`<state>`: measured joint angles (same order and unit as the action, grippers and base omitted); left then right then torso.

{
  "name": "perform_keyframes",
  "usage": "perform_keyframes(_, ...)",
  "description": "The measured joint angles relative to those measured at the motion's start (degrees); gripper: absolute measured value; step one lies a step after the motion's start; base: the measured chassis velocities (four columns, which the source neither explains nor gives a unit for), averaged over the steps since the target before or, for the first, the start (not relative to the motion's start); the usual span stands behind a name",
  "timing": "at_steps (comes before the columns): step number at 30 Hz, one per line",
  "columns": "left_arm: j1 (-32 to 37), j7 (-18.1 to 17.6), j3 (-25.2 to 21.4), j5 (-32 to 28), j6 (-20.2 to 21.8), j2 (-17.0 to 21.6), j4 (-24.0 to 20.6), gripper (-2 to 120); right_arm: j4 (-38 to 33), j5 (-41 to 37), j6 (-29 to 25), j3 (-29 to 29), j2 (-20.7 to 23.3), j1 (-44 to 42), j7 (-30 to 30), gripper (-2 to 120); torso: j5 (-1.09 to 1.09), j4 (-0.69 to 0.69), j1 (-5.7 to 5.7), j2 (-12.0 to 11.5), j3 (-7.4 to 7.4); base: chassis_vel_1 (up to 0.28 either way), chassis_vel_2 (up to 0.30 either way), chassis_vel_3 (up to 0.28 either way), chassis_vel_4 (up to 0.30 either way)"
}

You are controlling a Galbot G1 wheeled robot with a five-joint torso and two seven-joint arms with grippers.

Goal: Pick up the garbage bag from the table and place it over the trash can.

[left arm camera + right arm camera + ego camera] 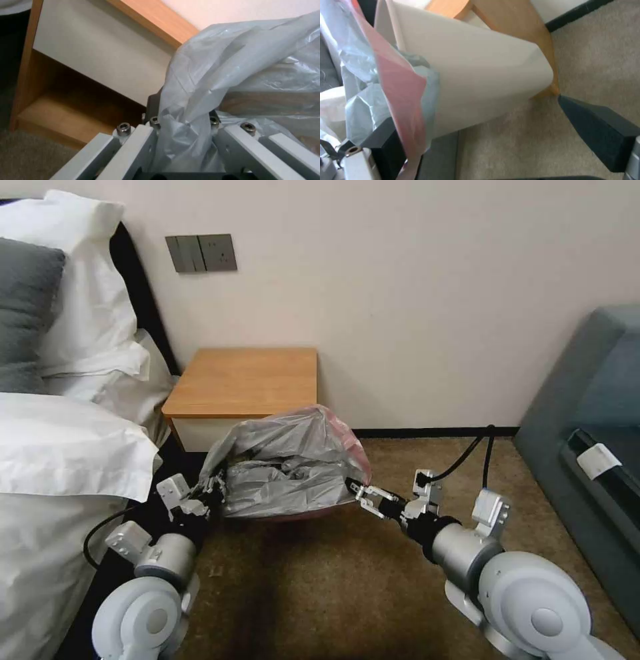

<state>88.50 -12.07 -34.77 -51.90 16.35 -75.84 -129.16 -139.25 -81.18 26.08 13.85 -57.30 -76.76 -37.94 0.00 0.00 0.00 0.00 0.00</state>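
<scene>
Bedside corner, brown carpet (pixel 280 580). Nearest us, the left gripper (pixel 212 493) clenched a fold of the garbage bag (pixel 287 467); the right gripper (pixel 360 492) stood spread, one finger inside the pink edge. We judged even downward pulls best. Bag draped over the trash can (pixel 480 82); contents hidden. Beyond, the table (pixel 247 380).
</scene>
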Motion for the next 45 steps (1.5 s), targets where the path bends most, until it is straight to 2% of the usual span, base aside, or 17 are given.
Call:
perform_keyframes(10,0.1,-0.5,-0.1,-1.1,0.1,0.0,-1.3,7,2.9,-0.3,0.0,-0.1,-1.5,0.3,-0.4,100,0.0,0.0,0.0,0.0,0.0,0.0,0.0,0.0,0.0)
perform_keyframes(22,0.6,-1.2,-0.7,-3.3,1.2,0.0,-2.6,7,11.0,2.0,0.2,-0.6,-2.8,3.5,3.5,100,0.01,0.0,0.0,0.0,0.0,0.0,0.0,0.0,0.0)
perform_keyframes(27,0.8,-1.1,-0.7,-3.3,1.2,0.0,-2.6,7,12.1,2.1,0.2,-0.7,-2.9,4.9,3.8,100,0.01,0.0,0.0,0.0,0.0,0.0,0.0,0.0,0.0)
perform_keyframes(36,0.2,-0.9,-0.7,-2.7,1.2,-0.2,-0.9,7,5.2,4.5,0.2,-0.4,-0.6,0.4,3.8,100,0.0,0.0,0.0,0.0,0.0,0.0,0.0,0.0,0.0)
perform_keyframes(39,-0.2,-1.1,-0.7,-2.7,1.2,-0.2,-0.1,7,2.7,6.3,-0.3,0.6,0.2,-2.4,5.6,100,0.0,0.0,0.0,0.0,0.0,0.0,0.0,0.0,0.0)
perform_keyframes(43,-0.9,-1.4,-0.7,-3.1,1.4,-0.2,0.8,7,0.8,10.2,-2.9,1.6,0.7,-5.3,10.2,100,0.0,-0.01,0.0,0.0,0.0,0.0,0.0,0.0,0.0)
perform_keyframes(45,-1.1,-1.4,-0.8,-3.8,2.0,0.0,0.8,7,0.5,12.5,-5.1,3.1,0.7,-6.4,15.9,100,0.0,-0.01,0.0,0.0,0.0,0.0,0.0,0.0,0.0)
